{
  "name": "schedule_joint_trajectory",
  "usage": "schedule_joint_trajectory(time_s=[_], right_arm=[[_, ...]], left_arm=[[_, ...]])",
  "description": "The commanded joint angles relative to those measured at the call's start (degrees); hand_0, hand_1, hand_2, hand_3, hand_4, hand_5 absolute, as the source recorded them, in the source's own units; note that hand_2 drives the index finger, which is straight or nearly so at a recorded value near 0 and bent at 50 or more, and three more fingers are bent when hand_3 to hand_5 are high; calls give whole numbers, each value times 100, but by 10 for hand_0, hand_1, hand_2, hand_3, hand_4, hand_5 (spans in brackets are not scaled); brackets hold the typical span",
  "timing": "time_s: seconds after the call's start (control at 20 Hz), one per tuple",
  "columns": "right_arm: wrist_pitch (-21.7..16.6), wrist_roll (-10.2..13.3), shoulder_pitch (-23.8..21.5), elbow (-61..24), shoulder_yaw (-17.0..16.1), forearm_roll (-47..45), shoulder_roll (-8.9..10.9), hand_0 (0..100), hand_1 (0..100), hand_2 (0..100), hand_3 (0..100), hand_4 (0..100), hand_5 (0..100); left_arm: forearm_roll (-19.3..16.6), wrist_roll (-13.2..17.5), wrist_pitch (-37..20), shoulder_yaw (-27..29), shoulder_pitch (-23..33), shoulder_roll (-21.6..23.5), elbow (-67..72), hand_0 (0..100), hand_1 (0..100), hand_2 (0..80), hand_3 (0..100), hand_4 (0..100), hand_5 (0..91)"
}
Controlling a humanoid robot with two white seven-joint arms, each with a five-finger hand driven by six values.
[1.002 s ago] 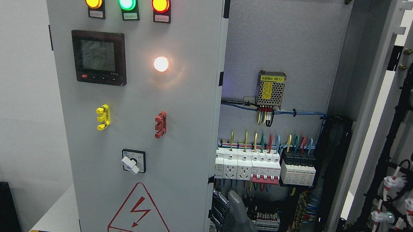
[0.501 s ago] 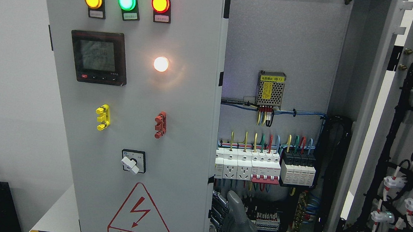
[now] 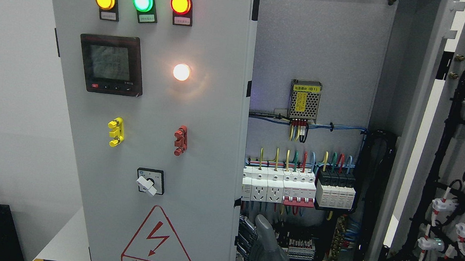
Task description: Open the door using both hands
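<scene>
One robot hand [image 3: 262,249], the right one, its fingers hooked behind the free edge of the closed left door [image 3: 153,132] at bottom centre, right door [image 3: 458,165] already swung open; risk: fingers slipping off into the adjacent breakers [image 3: 298,189] and wiring.

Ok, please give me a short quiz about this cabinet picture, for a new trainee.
1. True or false: the right-side door stands open.
2. How many round lamps are in the top row of the left door? A) two B) three C) four
3. Fill in: the robot hand shows near the picture's ___ edge.

Key: 1 true; 2 B; 3 bottom.
</scene>
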State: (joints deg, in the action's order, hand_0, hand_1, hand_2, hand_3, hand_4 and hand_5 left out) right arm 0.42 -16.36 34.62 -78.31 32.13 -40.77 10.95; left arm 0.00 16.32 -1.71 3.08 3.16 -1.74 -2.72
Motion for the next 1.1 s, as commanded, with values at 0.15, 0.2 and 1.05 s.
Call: schedule_joint_trajectory(time_s=[0.15,0.2,1.05], right_arm=[[2,-174,1,0,-5,-1,-23,0,0,0,0,0,0],[2,-183,1,-9,-5,-1,-23,0,0,0,0,0,0],[2,-297,-7,-53,22,-36,-49,0,0,0,0,0,0]], left_arm=[[-53,3,-5,0,0,-19,0,0,0,0,0,42,0],[-53,3,4,0,0,-28,0,0,0,0,0,42,0],[-53,3,-5,0,0,-28,0,0,0,0,0,42,0]])
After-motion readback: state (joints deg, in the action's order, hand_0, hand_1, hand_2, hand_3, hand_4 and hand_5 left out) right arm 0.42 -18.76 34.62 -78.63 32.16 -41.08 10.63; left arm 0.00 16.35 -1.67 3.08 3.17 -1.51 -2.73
